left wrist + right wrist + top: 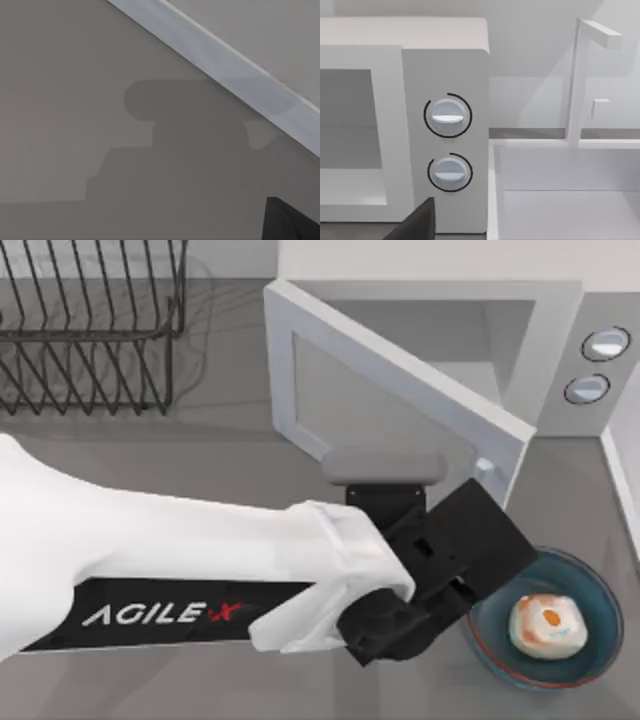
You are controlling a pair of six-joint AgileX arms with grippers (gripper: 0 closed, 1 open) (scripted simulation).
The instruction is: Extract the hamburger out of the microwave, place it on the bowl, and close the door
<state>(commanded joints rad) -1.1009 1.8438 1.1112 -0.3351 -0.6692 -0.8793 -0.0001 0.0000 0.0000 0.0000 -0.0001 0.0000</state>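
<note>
The hamburger (547, 626) lies in the teal bowl (500, 618) at the table's front right. The microwave (600, 310) stands at the back right, its knobs (447, 116) showing in the right wrist view. Its door (390, 390) is swung wide open, slanting out over the table, with the handle (487, 466) at its free end. My left arm reaches in from the left. Its black left gripper (462, 588) sits in front of the door's outer face, touching or just beside the bowl's left rim. In the left wrist view, the door's lower edge (225, 65) crosses bare tabletop. A dark part of the right gripper (415, 225) shows facing the microwave.
A black wire rack (90, 320) stands at the back left. A white sink (570, 200) with a tall faucet (577, 80) lies right of the microwave, its edge (625, 490) along the table's right side. Open grey tabletop lies between the rack and the door.
</note>
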